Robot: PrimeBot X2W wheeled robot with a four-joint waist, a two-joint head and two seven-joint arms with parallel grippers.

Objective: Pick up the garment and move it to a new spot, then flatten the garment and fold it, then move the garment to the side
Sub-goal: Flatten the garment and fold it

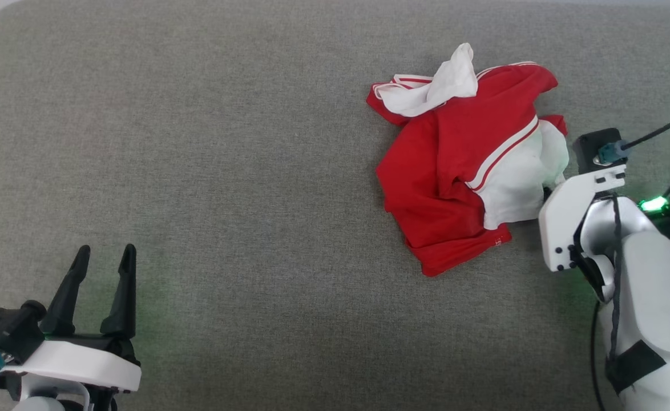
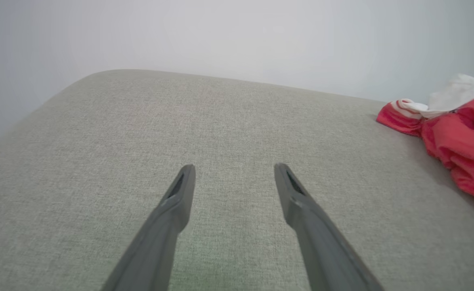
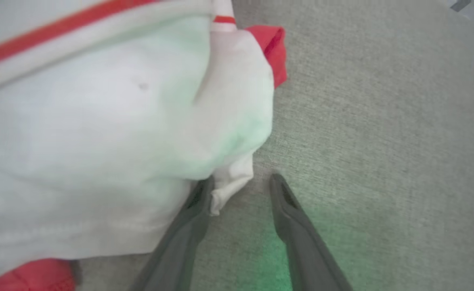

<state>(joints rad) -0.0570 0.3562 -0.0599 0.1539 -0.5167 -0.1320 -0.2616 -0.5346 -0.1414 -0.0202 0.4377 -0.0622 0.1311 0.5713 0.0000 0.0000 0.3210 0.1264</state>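
The garment [image 1: 455, 171] lies crumpled at the right of the grey cloth surface [image 1: 243, 171], red with white sleeves and striped trim; its print is hidden in the folds. My right arm's wrist [image 1: 569, 222] sits against the garment's right edge, by a white sleeve. In the right wrist view my right gripper [image 3: 241, 180] stands open low over the surface, and a small fold of the garment's white sleeve [image 3: 99, 121] lies between its fingers, against the left one. At the lower left my left gripper [image 1: 107, 249] is open and holds nothing. It also shows in its own view [image 2: 233, 166], with the garment [image 2: 459, 141] far off to the right.
The padded grey surface has a rounded far-left corner [image 2: 99, 76] with a pale wall behind it. Black cables [image 1: 660, 131] run off my right wrist toward the right edge. Bare surface stretches between the two grippers.
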